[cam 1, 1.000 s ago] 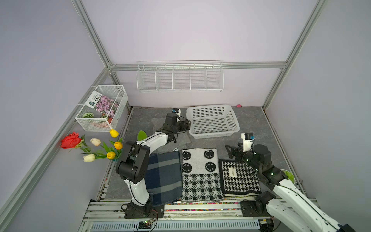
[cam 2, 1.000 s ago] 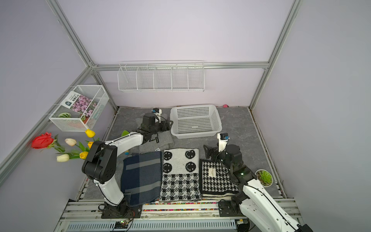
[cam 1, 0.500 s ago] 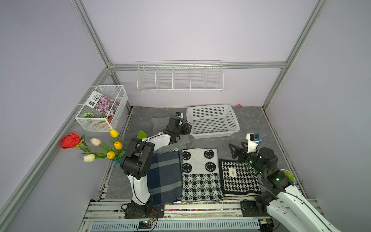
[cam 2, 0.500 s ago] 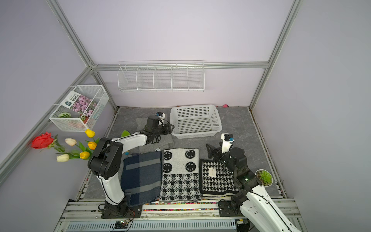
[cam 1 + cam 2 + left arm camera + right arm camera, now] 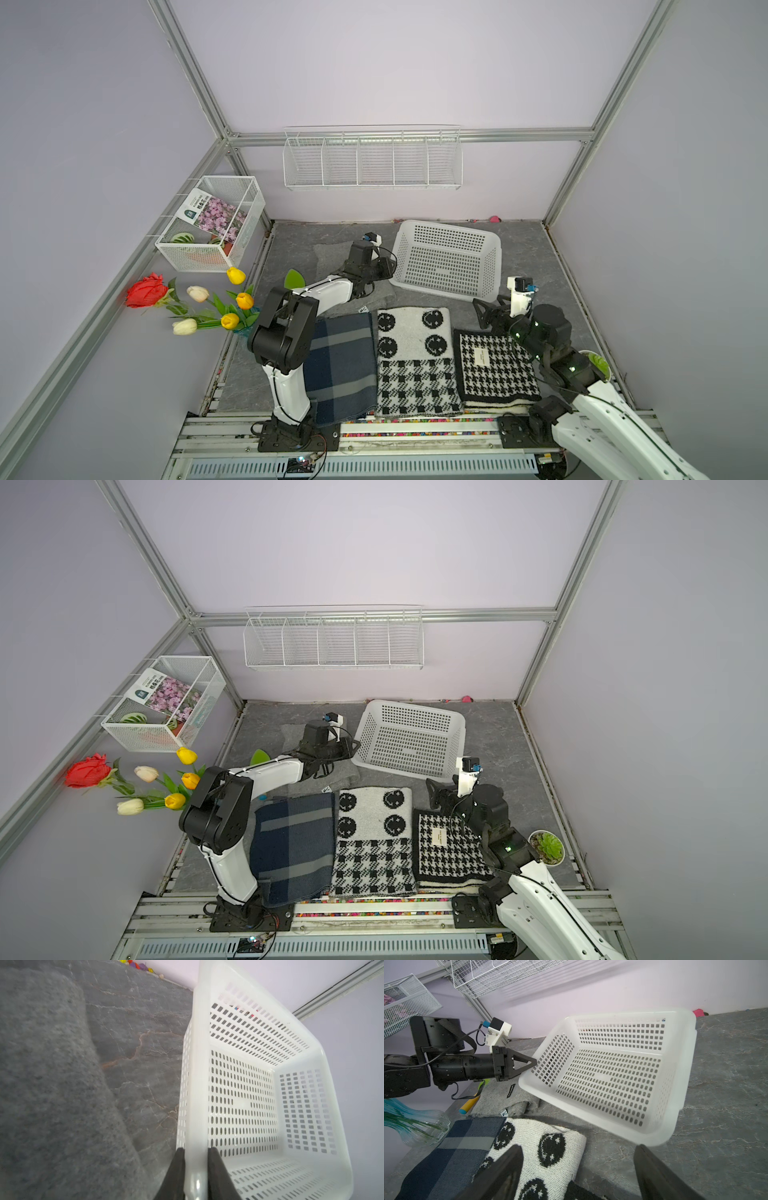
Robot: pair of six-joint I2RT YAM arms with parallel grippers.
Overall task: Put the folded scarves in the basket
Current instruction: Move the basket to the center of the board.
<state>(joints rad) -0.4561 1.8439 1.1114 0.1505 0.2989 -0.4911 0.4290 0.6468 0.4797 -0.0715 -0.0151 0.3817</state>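
The white perforated basket (image 5: 444, 239) (image 5: 409, 717) sits skewed at the back of the grey table. My left gripper (image 5: 390, 266) (image 5: 355, 746) (image 5: 196, 1150) is shut on its left rim (image 5: 196, 1084), one finger inside and one outside. A grey folded scarf (image 5: 332, 257) (image 5: 52, 1084) lies under that arm, beside the basket. Three more folded scarves lie in a row in front: navy plaid (image 5: 340, 365), white with black faces (image 5: 413, 357) (image 5: 550, 1147), and houndstooth (image 5: 494, 370). My right gripper (image 5: 492, 309) (image 5: 578, 1148) hovers open, near the basket's front right corner.
A wire bin (image 5: 212, 224) with a flower packet hangs on the left wall. A long wire rack (image 5: 372, 158) hangs on the back wall. A glass vase (image 5: 415, 1126) of tulips and a rose (image 5: 208, 303) stands at the left edge. A small potted plant (image 5: 548, 848) stands at the front right.
My left gripper reached the basket's left rim and closed on it. The basket has shifted and now sits skewed. The right arm drew slightly to the right, its gripper still open.
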